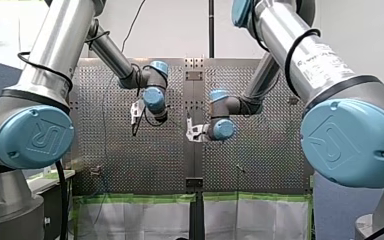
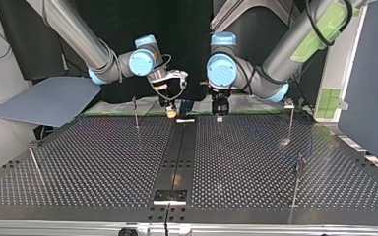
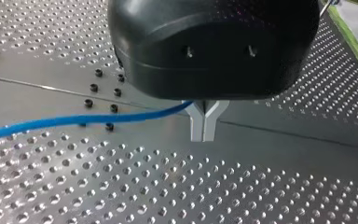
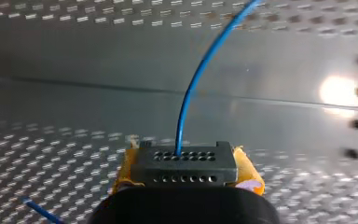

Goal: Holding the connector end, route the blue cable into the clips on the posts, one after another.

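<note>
R gripper [image 2: 171, 109] clamped on connector [image 4: 185, 163]; L gripper [image 3: 204, 129] tips closed at blue cable [image 3: 74, 120].
Connector sits betw my yellow pads [image 4: 127, 170], cable running out ahead. L metal tips pressed together, cable meets them at the fork; pinched or not, can't tell. Both well above table [image 2: 78, 162], by centre strip [image 2: 179, 147].

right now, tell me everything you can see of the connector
The connector is a small dark grey block, plastic by its look, with two rows of small round holes. It is clamped between the yellow-padded fingers of my right gripper, over the perforated table. The blue cable leaves a hole in the upper row and arcs away ahead of the gripper. Nothing else is seen touching it.
</note>
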`<state>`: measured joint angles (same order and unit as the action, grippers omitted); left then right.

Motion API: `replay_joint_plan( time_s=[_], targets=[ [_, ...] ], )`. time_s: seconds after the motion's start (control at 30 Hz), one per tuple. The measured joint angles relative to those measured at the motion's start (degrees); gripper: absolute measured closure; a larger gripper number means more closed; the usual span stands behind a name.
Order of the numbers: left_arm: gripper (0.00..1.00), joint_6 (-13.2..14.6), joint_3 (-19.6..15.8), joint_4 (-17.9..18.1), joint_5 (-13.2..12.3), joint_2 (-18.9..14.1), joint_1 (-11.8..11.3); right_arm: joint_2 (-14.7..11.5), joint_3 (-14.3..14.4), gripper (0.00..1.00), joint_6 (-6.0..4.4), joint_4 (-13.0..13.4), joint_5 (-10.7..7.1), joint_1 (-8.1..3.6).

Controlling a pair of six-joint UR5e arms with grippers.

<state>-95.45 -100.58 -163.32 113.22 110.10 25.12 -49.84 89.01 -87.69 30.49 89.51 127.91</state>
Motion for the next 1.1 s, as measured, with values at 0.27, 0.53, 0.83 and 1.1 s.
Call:
replay_joint_plan(
  time_s=[0.27, 0.53, 0.83, 1.1],
  targets=[
    [1.00, -0.06, -0.28, 1.26, 1.07, 3.85, 1.72, 1.75, 1.48, 1.00, -0.10, 2.13, 0.22, -0.90],
    [1.00, -0.79, -0.33, 4.30, 1.36, 5.69, 3.58, 1.89, 3.96, 1.00, -0.28, 4.68, 0.28, -2.42],
    [1.00, -0.73, -0.32, 6.72, 1.72, 10.40, 5.45, 1.96, 6.33, 1.00, -0.53, 7.10, 0.19, -3.61],
    [1.00, -1.25, -0.32, 9.52, 1.76, 13.41, 6.57, 2.00, 9.89, 1.00, -0.60, 10.39, 0.15, -4.92]
  ],
)
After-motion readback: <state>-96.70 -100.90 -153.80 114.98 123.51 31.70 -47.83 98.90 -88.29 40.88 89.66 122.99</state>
